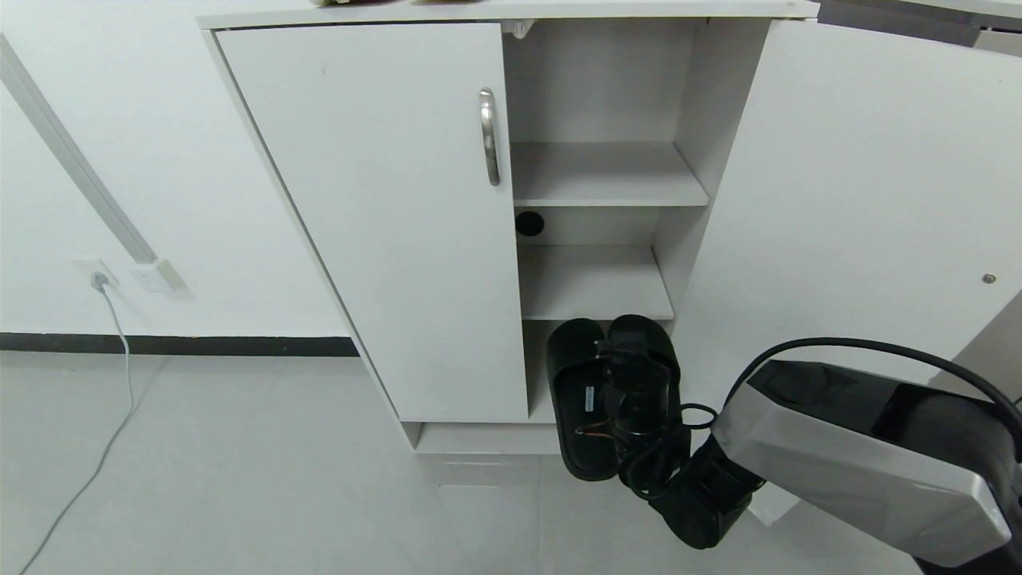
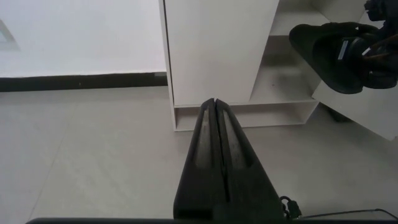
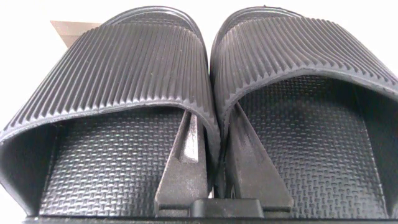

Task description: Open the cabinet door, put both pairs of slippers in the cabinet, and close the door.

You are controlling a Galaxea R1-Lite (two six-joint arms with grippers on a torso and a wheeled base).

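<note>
Your cabinet [image 1: 607, 11] has its right door [image 1: 862, 200] swung wide at 3 o'clock of the opening. The left door [image 1: 375, 224], with its metal handle [image 1: 489, 137], sits closed at 9 o'clock. That leaves you the right half: 2 shelves [image 1: 607, 176] above a bottom compartment [image 1: 536, 403].

The black slippers [image 1: 579, 399] hang at 6 o'clock of the opening, toes toward 12, in front of the bottom compartment and off the floor [image 1: 239, 463]. A grey cable [image 1: 128, 375] trails over the floor at 8 o'clock from a wall socket [image 1: 100, 279].

Your right gripper [image 3: 214, 162] clamps the 2 slippers' adjoining inner walls, 1 finger under each strap. Your left gripper [image 2: 214, 109] sits high over the floor, back from the cabinet, its fingers pressed flat together.

A small white label [image 1: 588, 398] sits on 1 insole; its print is too small to read.
</note>
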